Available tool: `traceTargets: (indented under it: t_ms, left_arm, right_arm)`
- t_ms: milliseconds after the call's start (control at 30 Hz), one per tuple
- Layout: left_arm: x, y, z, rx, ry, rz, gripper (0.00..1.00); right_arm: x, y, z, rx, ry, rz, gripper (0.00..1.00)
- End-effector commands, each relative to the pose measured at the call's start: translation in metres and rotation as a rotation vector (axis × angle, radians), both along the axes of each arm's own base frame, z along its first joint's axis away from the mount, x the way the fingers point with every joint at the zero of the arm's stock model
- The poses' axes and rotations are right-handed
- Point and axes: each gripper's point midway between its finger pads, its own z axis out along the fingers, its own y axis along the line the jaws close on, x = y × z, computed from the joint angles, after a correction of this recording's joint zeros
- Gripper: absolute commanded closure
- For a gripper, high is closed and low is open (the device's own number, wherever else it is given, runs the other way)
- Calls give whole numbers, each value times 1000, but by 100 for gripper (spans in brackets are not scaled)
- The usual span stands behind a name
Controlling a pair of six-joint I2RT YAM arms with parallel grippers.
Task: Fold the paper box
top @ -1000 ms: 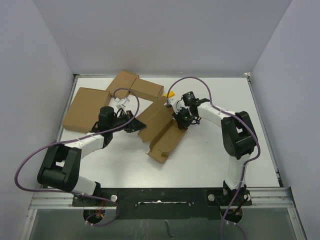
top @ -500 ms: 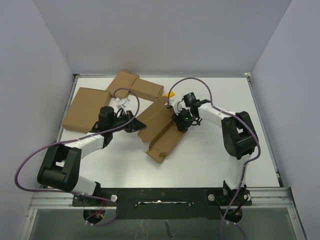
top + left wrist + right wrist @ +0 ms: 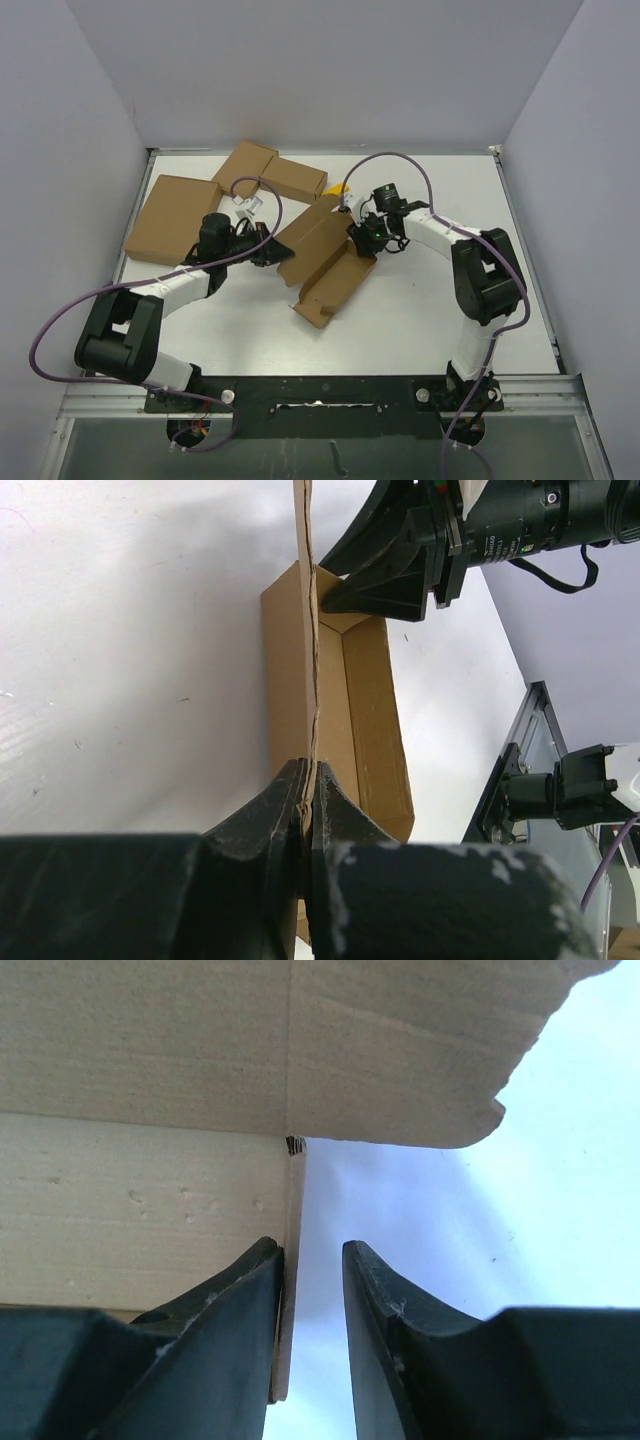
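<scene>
While half-folded, paper box [image 3: 325,265] lies mid-table [image 3: 450,300], trough open upward.
L gripper [image 3: 310,780] pinches box's left flap edge; R gripper [image 3: 310,1250] jaws narrowly apart, one finger against box's wall edge; beyond box, cartons [image 3: 270,170].

Paper box [image 3: 325,262]: plain brown die-cut cardboard, partly folded, open trough with flaps raised, lying diagonally at desk [image 3: 430,310] centre.

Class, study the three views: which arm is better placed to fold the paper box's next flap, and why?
Probably the right. The left gripper is shut on an upright panel of the paper box, anchoring it, while the right gripper stands open beside a wall edge, free to push.
</scene>
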Motion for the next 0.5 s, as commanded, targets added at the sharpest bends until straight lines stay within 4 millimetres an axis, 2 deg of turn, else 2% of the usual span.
traceTargets:
  t_ms: [0, 200, 300, 367, 433, 467]
  left_arm:
    - [4, -7, 28, -28, -103, -34, 100]
    - [4, -7, 28, -28, -106, -35, 100]
    - [4, -7, 29, -28, -108, -34, 100]
    - [4, -7, 29, -29, -108, -36, 100]
    - [4, -7, 30, -29, -110, -37, 100]
    - [4, -7, 30, -30, -111, -37, 100]
  right_arm:
    - [9, 10, 14, 20, -71, -1, 68]
    - [7, 8, -1, -26, -48, 0, 69]
    - [9, 4, -5, -48, -47, -10, 74]
    - [9, 2, -7, -64, -44, -14, 83]
    - [10, -1, -10, -79, -39, -20, 100]
    - [10, -2, -10, -87, -42, -26, 100]
